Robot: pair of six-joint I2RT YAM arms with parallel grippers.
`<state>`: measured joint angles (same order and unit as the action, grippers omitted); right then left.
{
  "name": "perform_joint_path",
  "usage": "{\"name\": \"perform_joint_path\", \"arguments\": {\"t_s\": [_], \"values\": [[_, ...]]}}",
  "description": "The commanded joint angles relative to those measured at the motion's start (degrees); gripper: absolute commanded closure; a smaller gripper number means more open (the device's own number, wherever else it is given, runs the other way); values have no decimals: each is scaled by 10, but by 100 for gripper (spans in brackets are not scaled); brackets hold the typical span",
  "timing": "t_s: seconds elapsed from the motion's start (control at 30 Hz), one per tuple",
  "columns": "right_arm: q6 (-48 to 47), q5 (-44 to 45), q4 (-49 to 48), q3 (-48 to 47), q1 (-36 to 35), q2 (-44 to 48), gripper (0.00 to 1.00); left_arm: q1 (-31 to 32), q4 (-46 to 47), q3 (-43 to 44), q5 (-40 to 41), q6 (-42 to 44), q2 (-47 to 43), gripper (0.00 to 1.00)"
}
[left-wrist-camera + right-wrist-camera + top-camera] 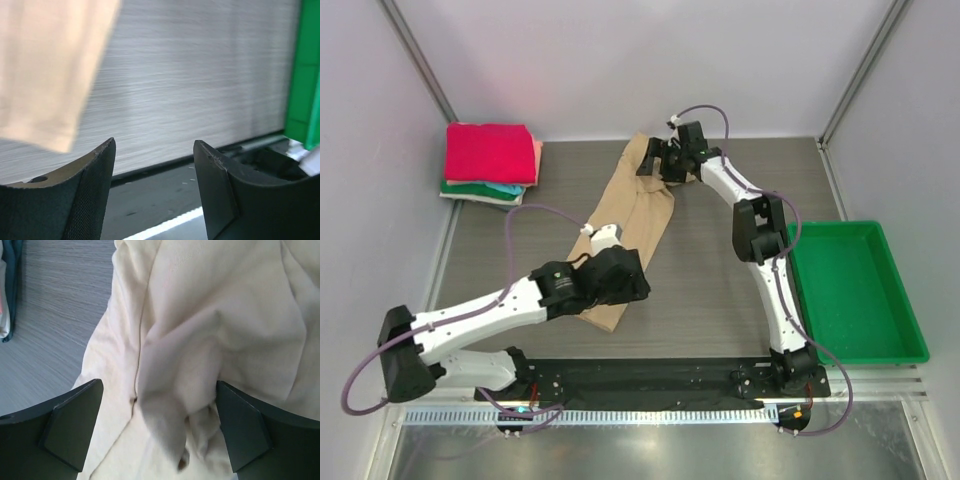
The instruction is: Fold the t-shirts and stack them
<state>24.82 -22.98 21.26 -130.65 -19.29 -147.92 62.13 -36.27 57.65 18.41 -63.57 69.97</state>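
A tan t-shirt (632,215) lies folded into a long strip down the middle of the table. My right gripper (655,160) is open over its far end, and the rumpled tan cloth (200,340) sits between the spread fingers. My left gripper (625,280) is open and empty at the strip's near end; the tan cloth (45,70) shows at the upper left of its view. A stack of folded t-shirts (490,160), pink-red on top with salmon, teal and green below, sits at the far left.
A green plastic tray (855,290) stands at the right, and its edge also shows in the left wrist view (302,75). The stack's edge (7,290) shows at the left of the right wrist view. White walls enclose the table.
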Motion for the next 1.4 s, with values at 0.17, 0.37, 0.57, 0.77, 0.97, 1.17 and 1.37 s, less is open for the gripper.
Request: {"name": "perform_joint_path", "arguments": {"t_s": [0.17, 0.37, 0.57, 0.77, 0.97, 1.17, 1.37], "values": [[8, 104, 29, 168, 1, 253, 0, -86, -87, -71, 93, 68, -111, 23], [28, 194, 31, 397, 2, 388, 0, -217, -8, -128, 0, 126, -112, 23], [26, 217, 41, 436, 7, 366, 0, -353, 25, -113, -63, 174, -16, 18], [33, 200, 39, 398, 19, 310, 0, -444, 60, -125, -131, 181, 38, 19], [36, 179, 39, 355, 31, 251, 0, -450, 51, -130, -119, 181, 77, 20], [43, 167, 34, 298, 56, 198, 0, -460, 37, -160, -84, 158, 83, 22], [63, 132, 12, 222, 73, 129, 0, -482, 62, -185, -105, 158, 105, 20]]}}
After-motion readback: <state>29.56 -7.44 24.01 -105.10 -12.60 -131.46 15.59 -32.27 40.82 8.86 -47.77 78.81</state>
